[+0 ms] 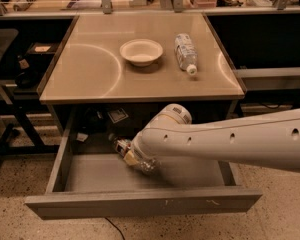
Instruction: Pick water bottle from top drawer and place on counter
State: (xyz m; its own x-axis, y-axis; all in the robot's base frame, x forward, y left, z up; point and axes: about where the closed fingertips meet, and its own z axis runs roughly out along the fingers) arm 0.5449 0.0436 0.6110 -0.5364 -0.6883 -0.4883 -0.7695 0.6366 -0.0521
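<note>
The top drawer [140,204] stood pulled well out below the table [85,79], its grey floor open to view. The robot's white arm [230,139] reached in from the right, crossing above the drawer's right half, with its rounded wrist just under the table's front edge. The claw [131,157] was at the end of that wrist, low inside the drawer near the middle and towards the back. It was mostly hidden behind the wrist, and I could not tell how far it was open or whether it had hold of anything.

The water bottle [123,146] was in the drawer right at the claw. It was tilted, with the dark label band and neck pointing up and to the left and the clear crinkled body running down to the right under the wrist. Whether it rested on the drawer floor or hung just above it could not be made out.

On the glossy beige table a white bowl [141,51] sat near the back centre. Just to its right, apart from it, a second bottle [186,51] with a pale label lay on its side, white cap towards the front. A small card [117,115] showed in the dark space behind the drawer.
</note>
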